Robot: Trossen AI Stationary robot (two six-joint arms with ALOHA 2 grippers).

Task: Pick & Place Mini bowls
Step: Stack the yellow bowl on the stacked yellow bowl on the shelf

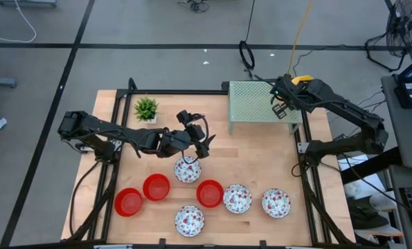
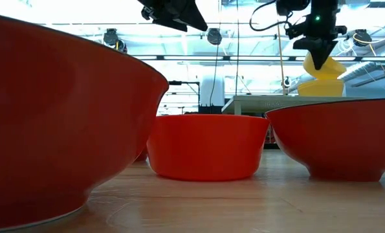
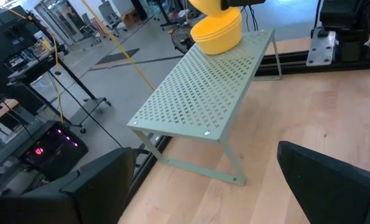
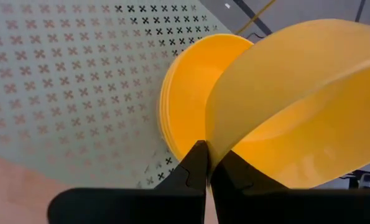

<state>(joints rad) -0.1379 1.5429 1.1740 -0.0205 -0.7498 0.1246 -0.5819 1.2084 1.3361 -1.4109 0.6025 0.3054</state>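
Note:
On the green perforated shelf [image 1: 261,107] at the table's far right stands a stack of yellow mini bowls [image 4: 188,93]. Just above the stack my right gripper [image 4: 207,163] is shut on another yellow bowl [image 4: 296,106], which is tilted. My left gripper [image 1: 204,142] hangs open and empty over the middle of the table, above a white floral bowl [image 1: 187,170]. Three red bowls [image 1: 156,187] and more floral bowls [image 1: 237,198] rest on their bases along the near half of the table. My right gripper pinches the rim [image 4: 211,144] of the yellow bowl, one finger on each side of the wall. The fingers slant down from the table's right side. The bowl is lifted clear and tilted, partly over the open top of the yellow stack.
A small green potted plant [image 1: 146,108] stands at the far left of the table. A black frame runs along the table's edges. In the low view, red bowls [image 2: 205,145] fill the foreground. Bare wood lies between the shelf and the row of bowls.

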